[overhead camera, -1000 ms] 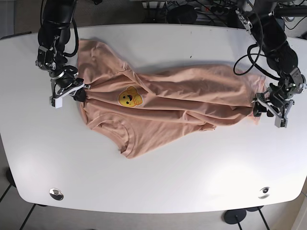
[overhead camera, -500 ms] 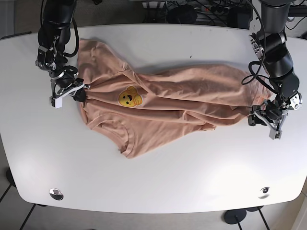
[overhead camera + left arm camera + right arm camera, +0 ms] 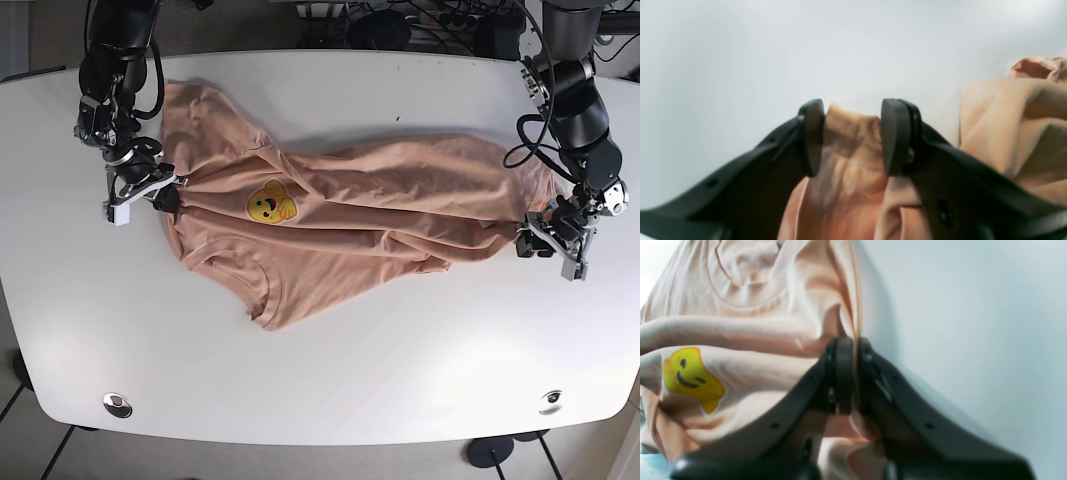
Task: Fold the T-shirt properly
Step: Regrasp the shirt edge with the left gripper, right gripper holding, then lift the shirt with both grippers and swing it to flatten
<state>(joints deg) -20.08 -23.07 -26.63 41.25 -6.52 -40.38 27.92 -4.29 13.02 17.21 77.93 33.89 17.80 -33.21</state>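
A peach T-shirt [image 3: 350, 215] with a yellow smiley print [image 3: 271, 203] lies crumpled across the white table [image 3: 330, 370], collar toward the left front. At the shirt's left edge my right gripper [image 3: 170, 195] is shut on the cloth; the right wrist view shows its jaws [image 3: 855, 346] pinched on a thin fold beside the print [image 3: 690, 376]. My left gripper [image 3: 530, 243] sits at the shirt's right hem. In the left wrist view its fingers [image 3: 897, 136] stand apart with a bunch of the T-shirt [image 3: 850, 140] between them.
Cables and dark equipment [image 3: 400, 20] crowd the space behind the table's far edge. Two round fittings [image 3: 117, 404] sit near the front corners. Bare tabletop surrounds the shirt at the front and far right.
My left arm has swung in and down toward the shirt's right hem, ending slightly farther left. The right gripper and the shirt have stayed put.
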